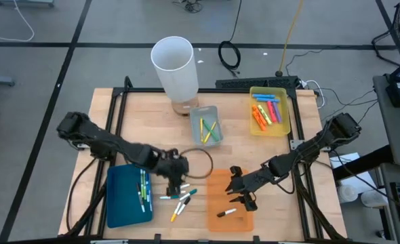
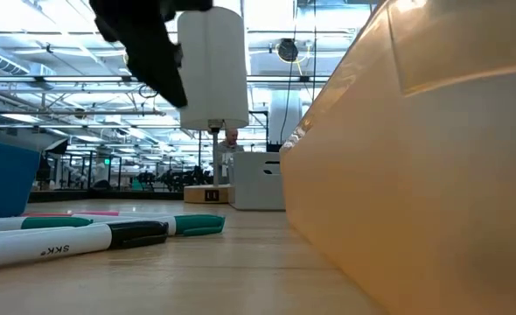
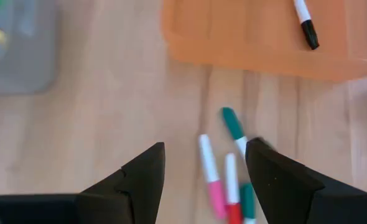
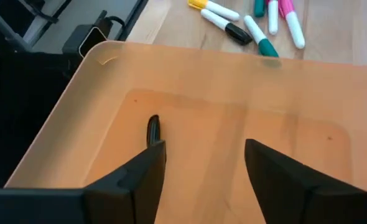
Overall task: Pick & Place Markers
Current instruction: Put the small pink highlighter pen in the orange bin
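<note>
Several loose markers (image 1: 177, 198) lie on the wood near the table's front edge: white-bodied ones with green, pink, red, black and yellow caps (image 4: 224, 15). My left gripper (image 3: 205, 174) hovers open just above them, a pink-capped marker (image 3: 211, 177) and a red-capped one (image 3: 232, 198) showing between its fingers. My right gripper (image 4: 205, 168) stands open over the orange tray (image 1: 217, 183). In that tray lies one black-capped marker (image 1: 227, 213), seen beside one finger in the right wrist view (image 4: 153, 129). Neither gripper touches anything.
A blue tray (image 1: 122, 200) holding markers sits front left. At the back are a clear tray (image 1: 205, 125) with yellow and green markers and a yellow tray (image 1: 268, 110) with several bright ones. A tall white cylinder (image 1: 175, 64) stands far centre. A loop of my left arm's cable sticks out over mid-table.
</note>
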